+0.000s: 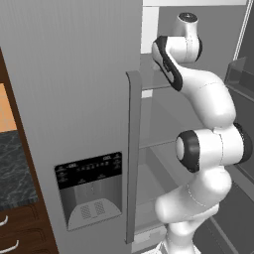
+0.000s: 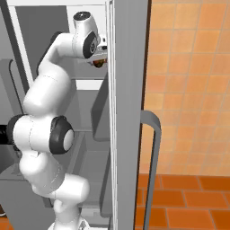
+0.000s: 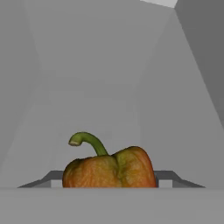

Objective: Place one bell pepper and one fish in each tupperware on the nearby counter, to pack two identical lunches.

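Observation:
An orange-red bell pepper (image 3: 109,168) with a curved green stem lies on a grey fridge shelf. In the hand view it fills the gap between my gripper's (image 3: 109,180) two fingertips (image 3: 51,178), and both jaws touch its sides. From the right base view the arm reaches high into the open fridge, and the bell pepper (image 2: 99,63) shows as a reddish patch under the hand, beside the door edge. A strip of the black marbled counter (image 1: 12,168) sits at the far left. The fish and the tupperware are out of view.
The closed fridge door with a dispenser panel (image 1: 89,188) and a tall grey handle (image 1: 133,154) stands left of the arm. The open door (image 2: 128,112) stands close on the right of the hand. Grey shelves (image 1: 156,144) lie below. An orange tiled wall (image 2: 188,90) is to the right.

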Motion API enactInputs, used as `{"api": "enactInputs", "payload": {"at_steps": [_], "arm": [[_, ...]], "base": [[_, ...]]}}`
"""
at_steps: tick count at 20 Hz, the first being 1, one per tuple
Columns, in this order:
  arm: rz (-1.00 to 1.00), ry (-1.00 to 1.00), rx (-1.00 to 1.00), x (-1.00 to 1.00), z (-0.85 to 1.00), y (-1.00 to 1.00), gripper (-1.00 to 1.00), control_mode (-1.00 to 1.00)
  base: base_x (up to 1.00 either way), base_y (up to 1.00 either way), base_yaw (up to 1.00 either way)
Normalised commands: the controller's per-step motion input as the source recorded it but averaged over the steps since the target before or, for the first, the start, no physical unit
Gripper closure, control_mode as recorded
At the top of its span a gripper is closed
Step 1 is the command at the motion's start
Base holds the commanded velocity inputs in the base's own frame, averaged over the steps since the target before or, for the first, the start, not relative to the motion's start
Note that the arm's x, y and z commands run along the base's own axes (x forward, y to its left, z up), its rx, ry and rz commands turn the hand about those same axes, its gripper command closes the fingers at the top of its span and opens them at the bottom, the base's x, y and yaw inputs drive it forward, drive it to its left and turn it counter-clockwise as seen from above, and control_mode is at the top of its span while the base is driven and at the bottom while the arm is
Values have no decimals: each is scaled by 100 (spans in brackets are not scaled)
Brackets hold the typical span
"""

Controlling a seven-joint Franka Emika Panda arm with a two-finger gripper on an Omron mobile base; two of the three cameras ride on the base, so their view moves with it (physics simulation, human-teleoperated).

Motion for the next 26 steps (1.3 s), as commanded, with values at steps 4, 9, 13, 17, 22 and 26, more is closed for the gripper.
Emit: {"api": "enactInputs", "payload": {"at_steps": [4,9,13,17,22,26], "arm": [[-11,-27,0,-100,-2,12,100,-100],[-14,-6,1,-100,0,3,100,-100],[-14,6,2,-100,0,3,100,-100],[-8,18,1,-100,-19,22,100,-100],[-1,29,1,-100,-66,30,100,-100],[0,32,8,-100,-87,0,100,-100]], "base": [[0,0,0],[0,0,0],[0,0,0],[0,0,0],[0,0,0],[0,0,0]]}}
